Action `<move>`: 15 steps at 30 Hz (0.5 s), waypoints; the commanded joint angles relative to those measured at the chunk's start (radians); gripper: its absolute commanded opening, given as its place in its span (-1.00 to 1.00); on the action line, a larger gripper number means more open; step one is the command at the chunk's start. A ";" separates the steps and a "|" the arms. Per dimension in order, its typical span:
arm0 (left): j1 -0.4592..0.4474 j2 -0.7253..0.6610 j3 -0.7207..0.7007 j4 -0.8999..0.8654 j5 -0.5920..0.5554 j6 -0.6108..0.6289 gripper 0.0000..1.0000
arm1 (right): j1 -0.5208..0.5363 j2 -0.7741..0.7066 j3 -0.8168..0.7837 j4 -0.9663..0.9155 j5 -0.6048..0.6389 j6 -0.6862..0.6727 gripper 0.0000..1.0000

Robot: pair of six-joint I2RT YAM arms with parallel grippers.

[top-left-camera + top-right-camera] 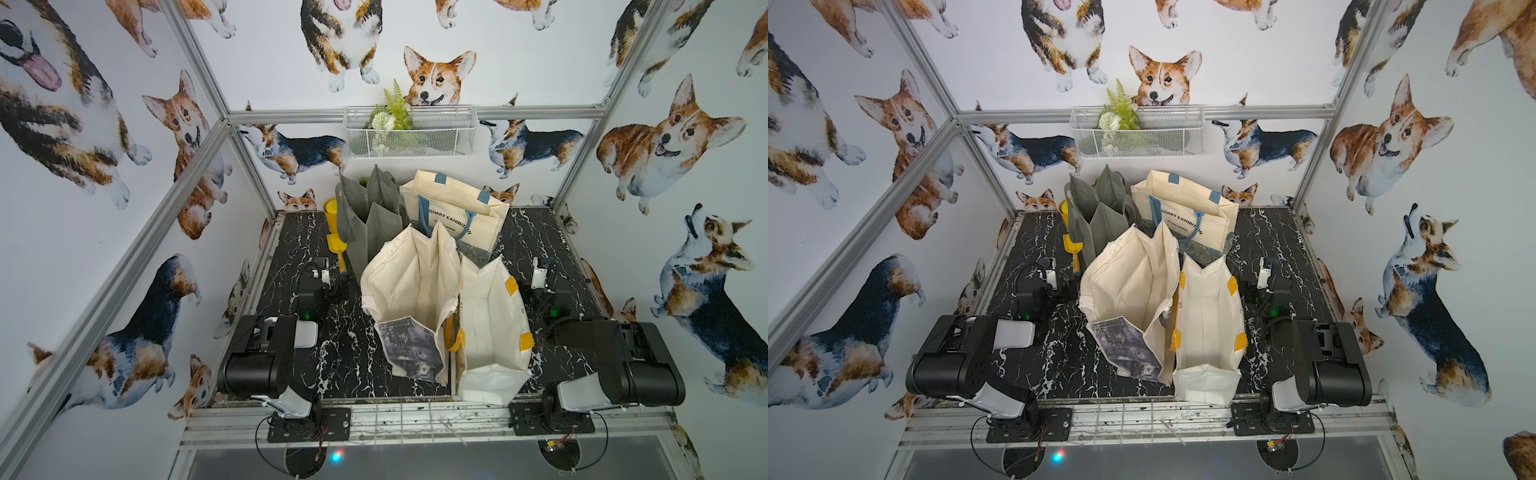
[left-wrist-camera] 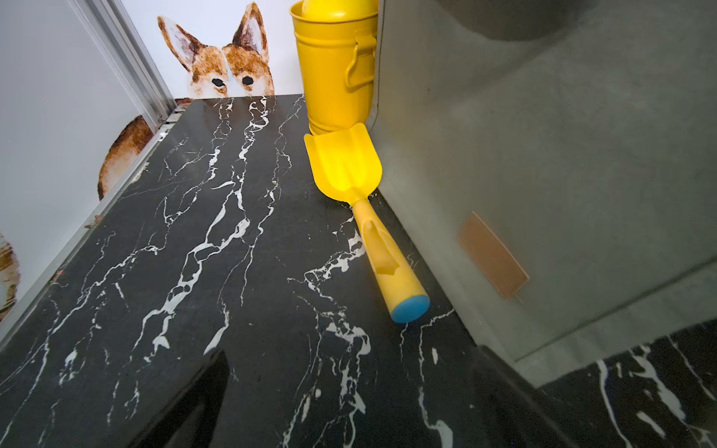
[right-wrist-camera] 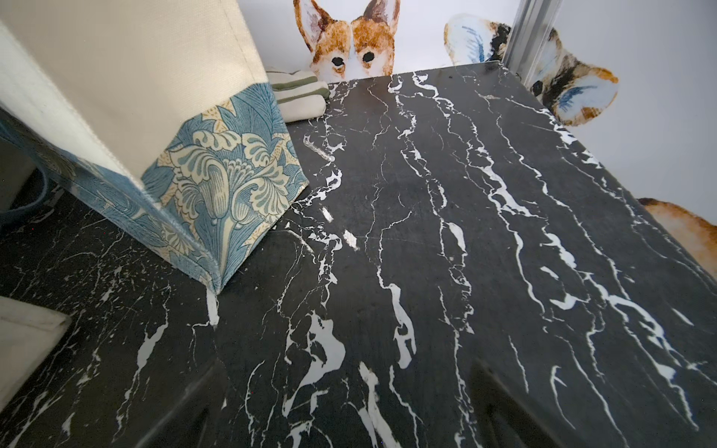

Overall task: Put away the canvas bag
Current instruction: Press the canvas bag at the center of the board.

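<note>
Three cream canvas bags stand open mid-table in both top views. One carries a printed picture (image 1: 409,282) (image 1: 1125,286), one has yellow handle patches (image 1: 490,320) (image 1: 1206,328), and one behind them has blue handles and lettering (image 1: 453,203) (image 1: 1183,203). That last bag's blue floral base (image 3: 217,182) shows in the right wrist view. My left gripper (image 1: 328,268) (image 2: 357,411) hovers low over the table left of the bags, open and empty. My right gripper (image 1: 540,270) (image 3: 349,411) sits to their right, open and empty. Neither touches a bag.
A grey felt bag (image 1: 370,224) (image 2: 543,155) stands at the back left, with a yellow bucket (image 2: 333,70) and a yellow shovel (image 2: 349,170) beside it. A white wire basket (image 1: 409,137) with a plant hangs on the back wall. A folded striped cloth (image 3: 298,97) lies behind the blue-handled bag.
</note>
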 commanded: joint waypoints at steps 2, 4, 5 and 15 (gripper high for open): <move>0.002 0.000 0.000 0.029 0.011 0.017 1.00 | 0.001 -0.002 0.001 0.026 -0.006 -0.005 0.99; 0.003 0.002 0.007 0.022 -0.007 0.009 1.00 | 0.000 0.001 0.001 0.028 -0.006 -0.004 0.99; 0.002 0.002 0.008 0.021 -0.011 0.008 1.00 | -0.001 0.001 0.002 0.028 -0.006 -0.005 0.99; 0.002 0.000 0.003 0.026 -0.014 0.009 0.95 | 0.000 0.000 0.004 0.023 -0.004 -0.004 0.79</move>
